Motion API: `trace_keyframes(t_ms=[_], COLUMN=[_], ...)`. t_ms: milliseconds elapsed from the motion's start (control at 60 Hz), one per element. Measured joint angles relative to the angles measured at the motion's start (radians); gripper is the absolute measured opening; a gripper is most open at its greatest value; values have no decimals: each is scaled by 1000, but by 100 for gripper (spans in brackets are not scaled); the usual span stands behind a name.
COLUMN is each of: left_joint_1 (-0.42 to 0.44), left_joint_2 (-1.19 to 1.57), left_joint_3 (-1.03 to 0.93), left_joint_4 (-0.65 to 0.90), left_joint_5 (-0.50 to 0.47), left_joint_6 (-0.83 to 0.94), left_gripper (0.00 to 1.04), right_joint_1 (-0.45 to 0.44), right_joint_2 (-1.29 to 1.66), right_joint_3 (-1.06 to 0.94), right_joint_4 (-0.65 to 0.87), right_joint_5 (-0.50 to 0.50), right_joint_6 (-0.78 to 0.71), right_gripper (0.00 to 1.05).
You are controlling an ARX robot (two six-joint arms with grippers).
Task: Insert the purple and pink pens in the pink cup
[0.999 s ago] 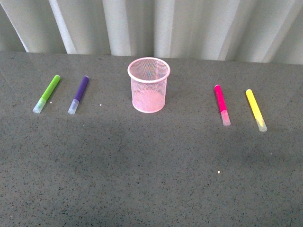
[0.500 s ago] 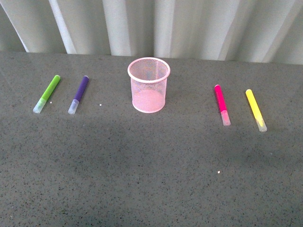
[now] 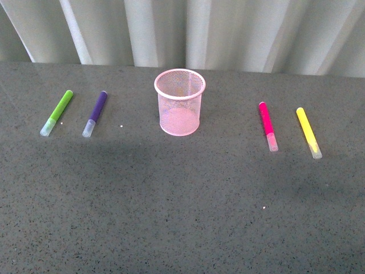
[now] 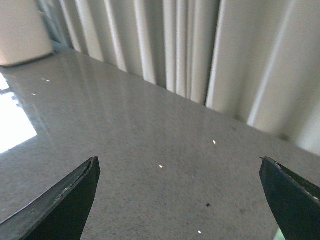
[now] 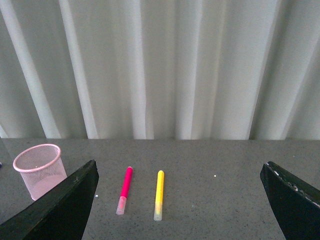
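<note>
1. Far left on the speckled grey tabletop lies a lime-green marker. Just right of it, the dark purple marker with clear cap lies flat, cap toward the robot, barrel running away and slightly rightward.
2. The pale-pink wire-mesh cup stands upright mid-table, well apart from both.
3. The magenta-pink marker with clear cap lies right of it, cap nearest too — a yellow marker alongside.
4. Only the wrist views show grippers: the left gripper, fingers wide apart, faces tabletop and curtain; the right gripper, equally spread, frames the cup, pink and yellow markers.

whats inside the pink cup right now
Nothing shows inside the pink cup: no pen rises past its rim, and through the mesh only its pink base appears. The purple pen and pink pen lie outside on the table. Small things on its base could be hidden.
</note>
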Motion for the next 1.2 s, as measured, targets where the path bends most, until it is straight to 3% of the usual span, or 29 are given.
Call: trace_keyframes(t_ms=[200,483,783,1199], left_joint_1=[74,66,6,-98], left_joint_2=[293,610,874,1078], left_joint_3=[273,628,875,1088], left_joint_4=[-220,-481,-685,-733], left_joint_5=[254,380,501,612], left_joint_6=[-25,12,-47,39], left_gripper=[98,98,98,98], right_joint_1=[0,0,0,0], right_joint_2=[0,0,0,0], right_joint_3=[0,0,0,0], right_joint_4=[0,0,0,0], right_joint_5=[0,0,0,0], right_joint_6=[0,0,0,0], right_gripper=[98,98,98,98])
